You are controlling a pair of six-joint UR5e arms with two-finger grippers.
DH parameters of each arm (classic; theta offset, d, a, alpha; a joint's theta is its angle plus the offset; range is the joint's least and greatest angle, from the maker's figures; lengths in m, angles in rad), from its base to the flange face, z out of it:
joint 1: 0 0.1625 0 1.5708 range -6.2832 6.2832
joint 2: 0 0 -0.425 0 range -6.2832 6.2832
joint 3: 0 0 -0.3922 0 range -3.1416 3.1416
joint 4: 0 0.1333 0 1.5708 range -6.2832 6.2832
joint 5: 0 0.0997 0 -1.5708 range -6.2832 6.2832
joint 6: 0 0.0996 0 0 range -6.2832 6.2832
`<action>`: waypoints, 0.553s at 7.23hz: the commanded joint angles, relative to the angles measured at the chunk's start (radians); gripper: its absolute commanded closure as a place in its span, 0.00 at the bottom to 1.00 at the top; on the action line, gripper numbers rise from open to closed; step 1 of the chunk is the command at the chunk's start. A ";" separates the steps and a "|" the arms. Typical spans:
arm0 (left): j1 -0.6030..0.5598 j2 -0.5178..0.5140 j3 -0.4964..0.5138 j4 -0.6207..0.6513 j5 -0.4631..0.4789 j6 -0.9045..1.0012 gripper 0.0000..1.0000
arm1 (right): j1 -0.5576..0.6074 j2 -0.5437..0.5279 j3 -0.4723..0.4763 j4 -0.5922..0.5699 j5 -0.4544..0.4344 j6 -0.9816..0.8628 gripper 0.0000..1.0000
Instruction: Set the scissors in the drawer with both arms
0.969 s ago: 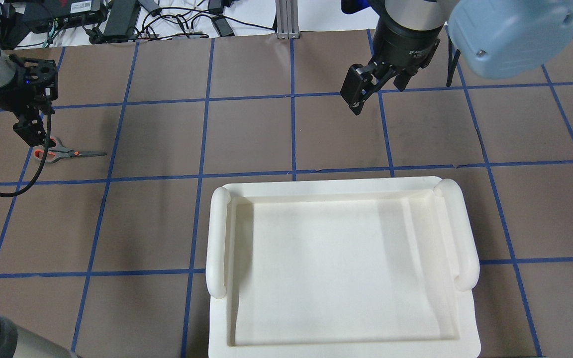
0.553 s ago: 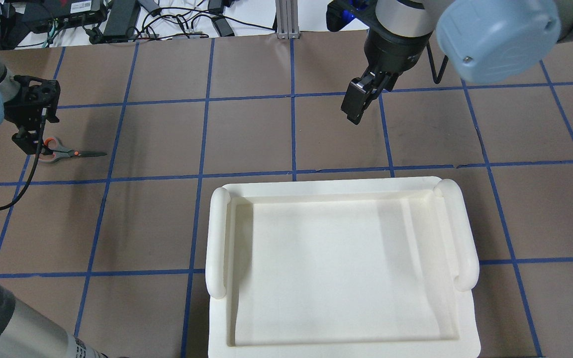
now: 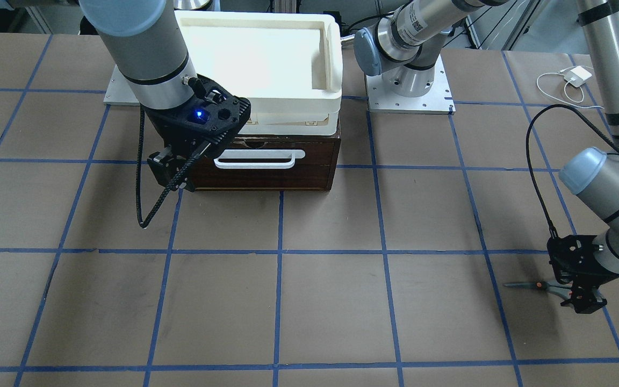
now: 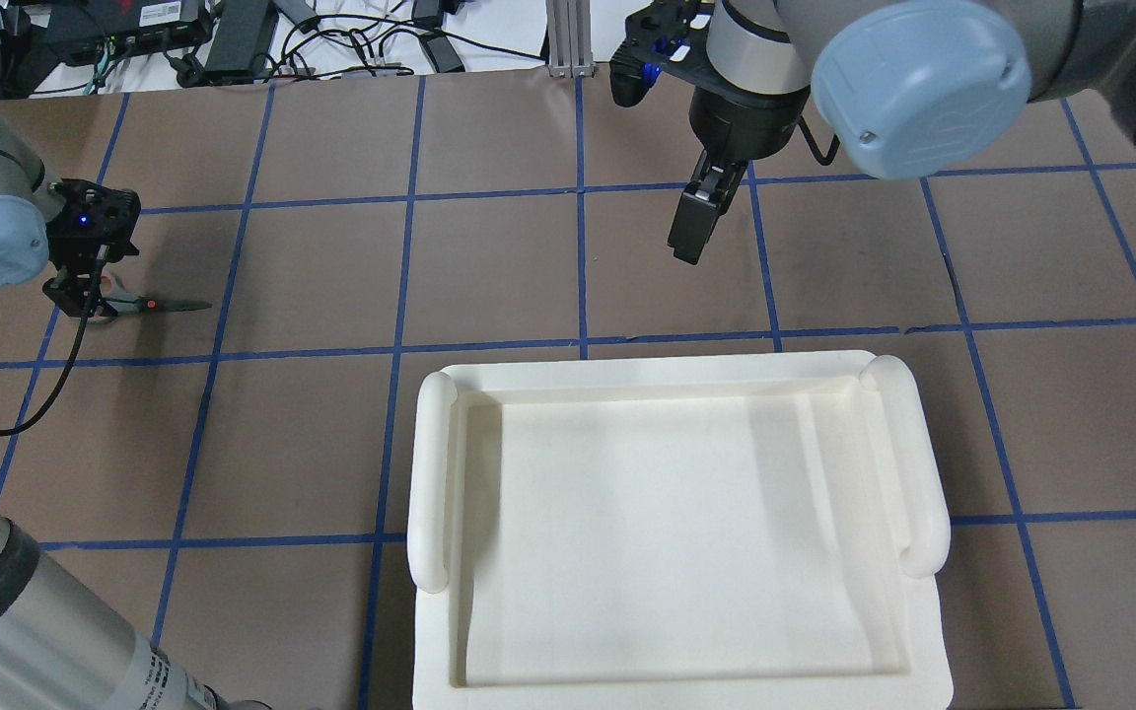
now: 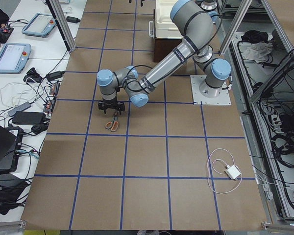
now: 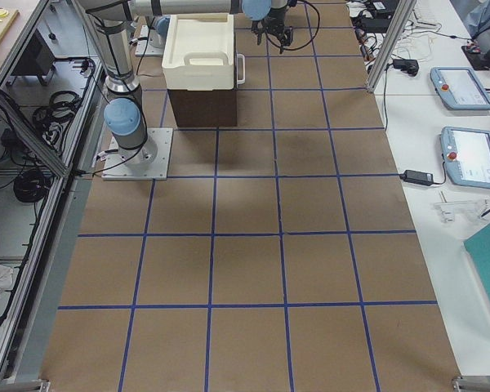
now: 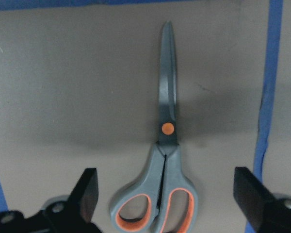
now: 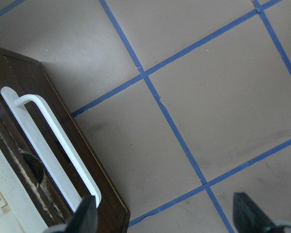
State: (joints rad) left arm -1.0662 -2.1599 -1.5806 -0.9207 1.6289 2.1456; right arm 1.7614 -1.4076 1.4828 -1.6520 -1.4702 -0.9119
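Note:
The scissors (image 7: 167,128) lie flat and closed on the brown table, also seen in the overhead view (image 4: 159,307) and the front view (image 3: 530,285). My left gripper (image 7: 167,199) is open, low over the handle loops, one finger (image 7: 87,194) on each side and apart from them. It also shows at far left in the overhead view (image 4: 83,288). My right gripper (image 8: 167,216) is open and empty, hovering in front of the closed dark brown drawer (image 3: 266,174) near the end of its white bar handle (image 8: 48,141); it also shows in the front view (image 3: 170,172).
A cream-white foam tray (image 4: 430,473) sits on top of the drawer box. The table is brown with a blue tape grid. Cables and power bricks (image 4: 233,39) lie beyond the far edge. A black cable (image 4: 45,385) hangs from the left wrist.
My left gripper has moved over the scissors' handles and lowered. My right gripper has turned edge-on and shifted a little left and toward the drawer. The scissors have not moved.

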 commanded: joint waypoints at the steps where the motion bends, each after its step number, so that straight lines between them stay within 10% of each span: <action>1: 0.002 -0.032 0.010 0.020 -0.059 0.078 0.00 | 0.029 0.045 -0.001 0.004 0.048 -0.191 0.00; 4: 0.003 -0.046 0.014 0.019 -0.040 0.074 0.03 | 0.068 0.088 -0.010 0.011 0.004 -0.338 0.00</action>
State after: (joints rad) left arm -1.0637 -2.2020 -1.5674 -0.9017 1.5834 2.2245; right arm 1.8087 -1.3328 1.4741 -1.6452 -1.4345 -1.1755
